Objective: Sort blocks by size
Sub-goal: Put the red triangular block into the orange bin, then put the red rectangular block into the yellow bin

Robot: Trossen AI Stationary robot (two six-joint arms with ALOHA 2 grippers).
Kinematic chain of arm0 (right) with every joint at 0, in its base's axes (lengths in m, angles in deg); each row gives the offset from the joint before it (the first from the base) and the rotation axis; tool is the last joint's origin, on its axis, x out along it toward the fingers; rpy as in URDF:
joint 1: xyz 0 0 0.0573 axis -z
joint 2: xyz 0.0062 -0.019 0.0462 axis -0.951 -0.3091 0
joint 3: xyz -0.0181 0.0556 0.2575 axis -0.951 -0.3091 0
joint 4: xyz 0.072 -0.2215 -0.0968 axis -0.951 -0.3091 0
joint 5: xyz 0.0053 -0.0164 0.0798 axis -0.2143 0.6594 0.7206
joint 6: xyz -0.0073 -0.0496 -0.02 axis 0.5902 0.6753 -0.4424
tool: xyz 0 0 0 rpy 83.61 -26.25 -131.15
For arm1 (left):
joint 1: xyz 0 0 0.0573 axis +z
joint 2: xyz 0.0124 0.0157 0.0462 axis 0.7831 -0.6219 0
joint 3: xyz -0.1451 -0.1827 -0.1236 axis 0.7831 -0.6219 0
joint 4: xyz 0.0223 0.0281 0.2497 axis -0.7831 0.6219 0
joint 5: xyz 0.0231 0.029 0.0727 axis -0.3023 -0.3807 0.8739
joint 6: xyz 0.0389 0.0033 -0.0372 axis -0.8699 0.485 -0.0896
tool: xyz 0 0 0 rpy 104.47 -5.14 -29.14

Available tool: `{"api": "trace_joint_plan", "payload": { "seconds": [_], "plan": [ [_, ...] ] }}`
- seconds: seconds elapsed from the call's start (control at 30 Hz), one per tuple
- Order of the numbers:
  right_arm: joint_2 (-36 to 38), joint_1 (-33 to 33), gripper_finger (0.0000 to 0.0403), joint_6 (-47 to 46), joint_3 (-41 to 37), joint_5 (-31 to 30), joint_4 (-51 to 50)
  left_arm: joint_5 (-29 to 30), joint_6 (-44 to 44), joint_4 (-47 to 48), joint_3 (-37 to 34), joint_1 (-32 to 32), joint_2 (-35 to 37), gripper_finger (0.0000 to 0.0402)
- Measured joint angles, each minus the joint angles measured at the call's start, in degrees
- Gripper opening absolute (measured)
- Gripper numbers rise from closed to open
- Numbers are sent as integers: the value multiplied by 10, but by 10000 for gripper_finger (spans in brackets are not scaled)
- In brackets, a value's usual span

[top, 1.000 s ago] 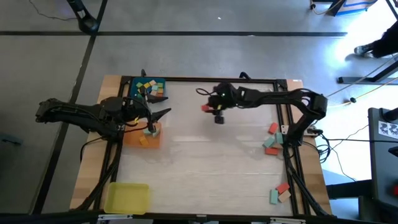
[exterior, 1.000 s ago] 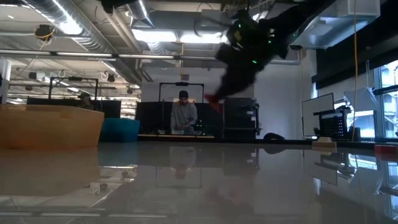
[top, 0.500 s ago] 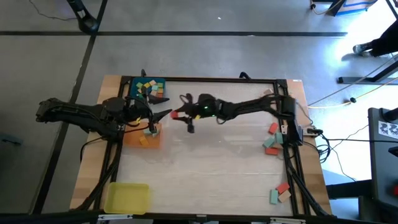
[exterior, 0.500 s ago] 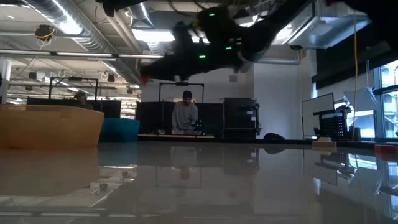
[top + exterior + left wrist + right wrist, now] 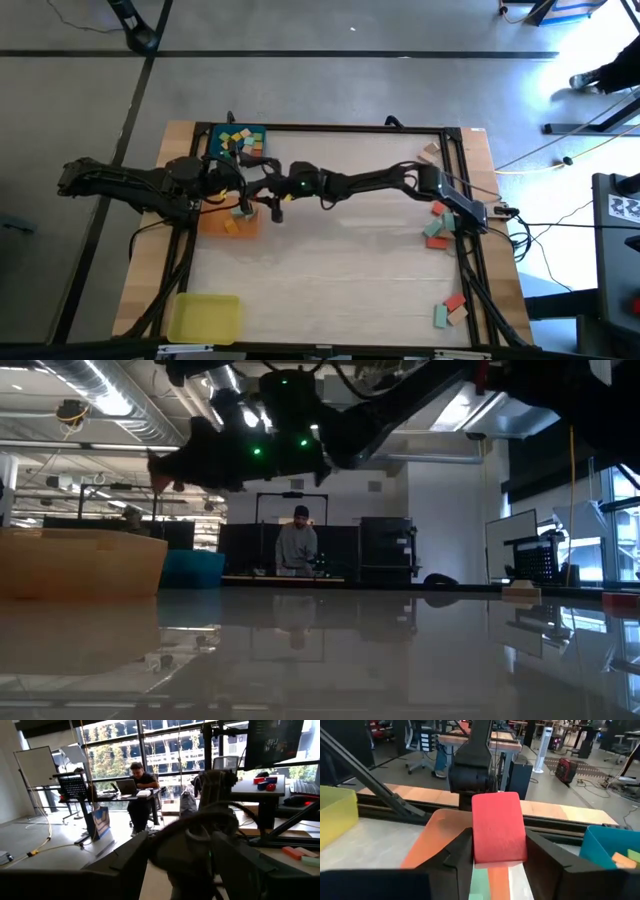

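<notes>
The right gripper [image 5: 268,192] is stretched far across the tabletop [image 5: 340,265] and pinches a red block [image 5: 498,828] between its fingers, hanging just above the orange tray [image 5: 229,220]. From the right wrist view the block sits upright in the grip, with the orange tray and a teal-green piece below it. The left gripper [image 5: 238,183] waits close by at the same tray, its fingers spread and holding nothing.

The sorting looks partly done. The blue tray [image 5: 238,139] at the far left corner already holds a scatter of small blocks [image 5: 242,141] in yellow, orange and teal-green. The orange tray carries a few pieces. The yellow tray [image 5: 204,318] at the near left corner appears bare.

Still to be sorted are a cluster of red and teal-green blocks [image 5: 438,226] along the right edge, another small group [image 5: 450,310] at the near right corner, and one pale piece [image 5: 429,153] near the far right corner. The held block has yet to be released.
</notes>
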Motion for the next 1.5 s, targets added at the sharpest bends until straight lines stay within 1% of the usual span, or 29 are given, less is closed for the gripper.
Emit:
{"api": "trace_joint_plan", "payload": {
  "seconds": [0.2, 0.37, 0.47, 0.6, 0.67, 0.73, 0.8, 0.87, 1.0, 1.07, 1.13, 1.23, 1.3, 1.4, 1.5],
  "plan": [
    [-39, -18, 169, 5, 50, -16, 11, 0, 0, 1, 0, 0, 0, 205],
    [-47, -22, 197, 8, 68, -16, -37, 0, 0, 1, 0, 0, 0, 205],
    [-32, -17, 212, 8, 69, -18, -83, 0, 0, 1, 0, 0, 0, 205],
    [20, -5, 217, 27, 70, -7, -213, 0, 6, 1, 0, 0, 2, 205],
    [51, 2, 216, 49, 70, 14, -312, 1, 11, 0, 0, 0, 2, 205],
    [77, 7, 214, 58, 69, 9, -415, 1, 11, 5, 0, 0, 2, 205],
    [103, 11, 212, 66, 69, -16, -511, 1, 10, 6, 0, 0, 1, 205],
    [132, 13, 210, 68, 69, -54, -598, 0, 10, 2, 0, 0, 2, 205],
    [175, 13, 209, 66, 69, -116, -753, 0, 10, 1, 0, 0, 2, 205],
    [193, 13, 209, 64, 69, -132, -815, -1, 12, 1, 0, 0, 1, 205],
    [216, 13, 208, 64, 68, -134, -884, 0, 12, 1, 0, 0, 2, 205],
    [253, 13, 208, 46, 59, -137, -947, 0, 12, 6, 0, 0, 1, 205],
    [286, 13, 208, 27, 29, -137, -951, 0, 12, 5, 0, 0, 1, 205],
    [350, 13, 208, -10, -36, -147, -943, 0, 12, 8, 0, 0, 1, 205],
    [417, 13, 208, -55, -123, -180, -925, 0, 13, 13, 0, 0, 1, 205]
  ]
}}
